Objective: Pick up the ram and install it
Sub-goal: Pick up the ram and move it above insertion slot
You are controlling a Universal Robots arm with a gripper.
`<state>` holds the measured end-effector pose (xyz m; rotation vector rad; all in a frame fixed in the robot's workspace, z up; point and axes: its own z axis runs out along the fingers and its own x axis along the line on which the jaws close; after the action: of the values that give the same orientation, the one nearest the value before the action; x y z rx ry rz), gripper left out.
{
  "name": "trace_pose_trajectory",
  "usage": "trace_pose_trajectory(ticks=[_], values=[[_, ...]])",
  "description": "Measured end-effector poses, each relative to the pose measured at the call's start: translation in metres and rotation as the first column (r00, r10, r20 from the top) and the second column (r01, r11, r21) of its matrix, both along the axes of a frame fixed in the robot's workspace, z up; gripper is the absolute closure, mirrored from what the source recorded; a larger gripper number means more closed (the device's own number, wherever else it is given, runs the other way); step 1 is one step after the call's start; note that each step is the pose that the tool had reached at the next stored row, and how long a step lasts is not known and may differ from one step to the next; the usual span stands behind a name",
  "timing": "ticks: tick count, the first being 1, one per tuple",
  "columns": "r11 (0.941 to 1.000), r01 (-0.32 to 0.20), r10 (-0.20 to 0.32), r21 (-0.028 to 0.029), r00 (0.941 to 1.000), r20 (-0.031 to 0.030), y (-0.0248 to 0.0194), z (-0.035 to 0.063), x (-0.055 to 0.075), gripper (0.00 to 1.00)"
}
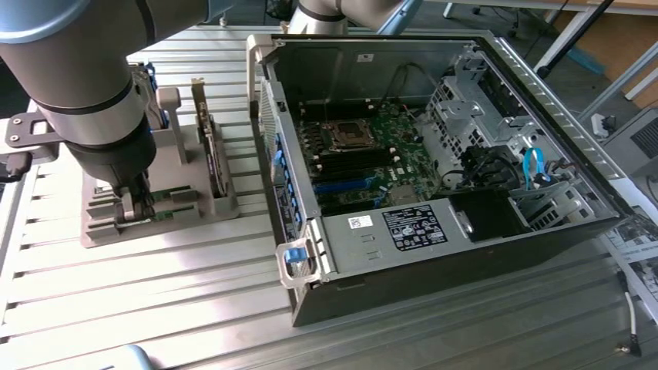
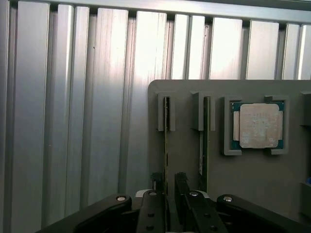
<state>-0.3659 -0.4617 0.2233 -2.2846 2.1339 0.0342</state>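
ram (image 2: 166,141) | thin stick, edge-on, upright | in slot of grey holder (image 2: 252,179) | 2nd ram (image 2: 204,141) just beside, parallel

light is glinting along the ribbed metal tabletop (image 1: 154,293); a brown board (image 1: 627,31) is showing behind slanting poles (image 1: 571,38), exterior view's upper right.

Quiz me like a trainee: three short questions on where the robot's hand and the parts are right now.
1. True or false: the processor chip sits inside the computer case.
2. The open hand straddles: A) the ram stick farther from the chip; B) the ram stick beside the chip; C) the processor chip.
3. How many ram sticks stand in the grey holder?
Key: 1 false, it lies in the holder; 2 A; 3 two.
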Motion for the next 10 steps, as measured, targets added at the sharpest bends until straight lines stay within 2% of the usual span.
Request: trace_pose_trajectory(ticks=[10], values=[[1.0000,0.000,0.000,0.0000,1.0000,0.0001,-0.0006,-0.0013,0.0001,0.76]])
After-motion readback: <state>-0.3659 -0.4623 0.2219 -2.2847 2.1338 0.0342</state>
